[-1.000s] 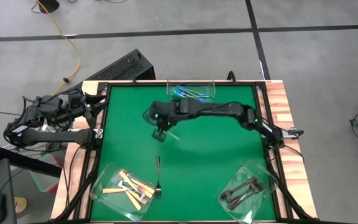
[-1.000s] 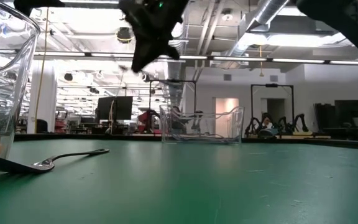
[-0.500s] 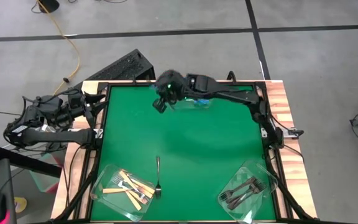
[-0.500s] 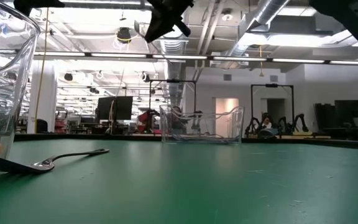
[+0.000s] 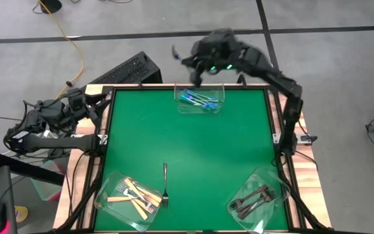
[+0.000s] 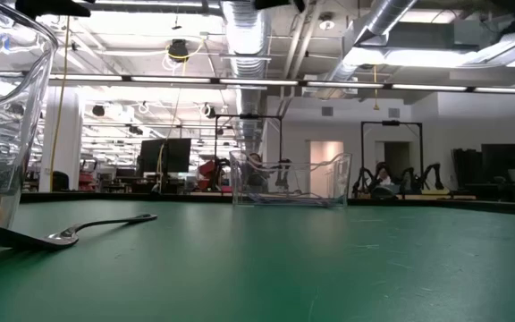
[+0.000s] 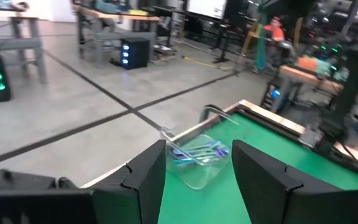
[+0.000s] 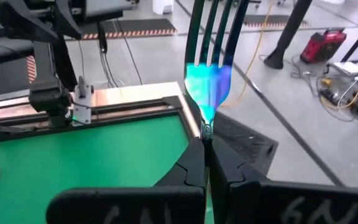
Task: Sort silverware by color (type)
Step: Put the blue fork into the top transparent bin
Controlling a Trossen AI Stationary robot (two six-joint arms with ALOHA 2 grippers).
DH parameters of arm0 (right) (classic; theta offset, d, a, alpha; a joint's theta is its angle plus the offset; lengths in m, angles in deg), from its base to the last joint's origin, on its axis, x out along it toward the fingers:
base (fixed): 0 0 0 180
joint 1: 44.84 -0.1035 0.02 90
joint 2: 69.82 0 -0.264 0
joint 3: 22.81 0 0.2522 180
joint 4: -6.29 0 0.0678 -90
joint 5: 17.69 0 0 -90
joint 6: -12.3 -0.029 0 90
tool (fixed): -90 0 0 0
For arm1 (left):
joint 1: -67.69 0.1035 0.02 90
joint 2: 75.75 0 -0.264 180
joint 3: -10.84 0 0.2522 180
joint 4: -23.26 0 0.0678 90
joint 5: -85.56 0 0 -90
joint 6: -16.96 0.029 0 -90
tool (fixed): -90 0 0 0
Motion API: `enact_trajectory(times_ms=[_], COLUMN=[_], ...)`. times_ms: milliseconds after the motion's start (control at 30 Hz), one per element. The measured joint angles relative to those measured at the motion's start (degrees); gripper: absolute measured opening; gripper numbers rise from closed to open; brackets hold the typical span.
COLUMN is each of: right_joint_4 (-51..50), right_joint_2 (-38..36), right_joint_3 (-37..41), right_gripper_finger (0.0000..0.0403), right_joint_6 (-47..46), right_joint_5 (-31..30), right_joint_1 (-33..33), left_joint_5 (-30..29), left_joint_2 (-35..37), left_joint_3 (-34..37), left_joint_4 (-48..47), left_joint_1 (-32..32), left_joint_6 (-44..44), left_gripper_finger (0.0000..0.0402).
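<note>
- Blue-handled fork [image 8: 207,81] sits pinched upright in the right gripper [image 8: 205,163], raised beyond the table's far edge.
- Lower it over the far tub [image 5: 200,99] before letting go.
- Left gripper [image 7: 194,163] waits parted, beside the table.

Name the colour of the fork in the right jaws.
Iridescent blue-teal fork, clearest in the right wrist view.

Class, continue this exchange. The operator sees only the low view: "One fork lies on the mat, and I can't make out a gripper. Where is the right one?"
Observer: The right gripper is up beyond the far edge of the table, shut on a blue fork.
Operator: What kind is the loose fork?
Observer: The loose fork is all grey; the grey-fork tub sits at the near right corner.
Operator: And the left gripper?
Observer: The left gripper is parked open, off the table's left side.
</note>
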Motion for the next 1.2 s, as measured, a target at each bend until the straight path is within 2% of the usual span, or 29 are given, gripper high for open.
enact_trajectory(times_ms=[167, 267, 433, 633, 767, 867, 1033, 1200], right_joint_4=[-1.86, -1.55, 7.36, 22.87, 35.36, 42.44, 50.91, 51.03], right_joint_2=[-3.19, -4.45, -6.87, -10.01, -11.06, -10.85, -9.64, -9.73], right_joint_3=[4.29, 9.55, 22.39, 41.03, 51.05, 57.33, 64.30, 66.60], right_gripper_finger=[0.0012, 0.0009, 0.0009, 0.0008, 0.0008, 0.0008, 0.0008, 0.0007], right_joint_6=[1.46, 2.34, 2.74, -0.37, -2.24, -2.25, -3.80, -3.98], right_joint_5=[9.62, 11.62, 18.84, 18.87, 21.32, 20.50, 18.63, 17.30], right_joint_1=[7.95, 10.74, 12.65, 13.97, 14.39, 14.07, 14.67, 15.60], left_joint_5=[-4.54, -7.70, -12.17, -14.39, -16.00, -17.72, -18.53, -19.09], left_joint_2=[0.00, 0.00, 0.00, 0.00, 0.00, 0.00, 0.00, 0.00], left_joint_3=[0.00, 0.00, 0.00, 0.00, 0.00, 0.00, 0.00, 0.00], left_joint_4=[0.02, 0.02, 0.02, 0.02, 0.02, 0.00, -0.02, -0.03], left_joint_1=[0.00, 0.00, 0.00, 0.00, 0.00, 0.00, 0.00, 0.00], left_joint_6=[-2.34, -2.83, -2.94, -2.78, -1.69, -1.88, -1.26, 0.25], left_gripper_finger=[0.0167, 0.0167, 0.0167, 0.0167, 0.0167, 0.0167, 0.0167, 0.0167])
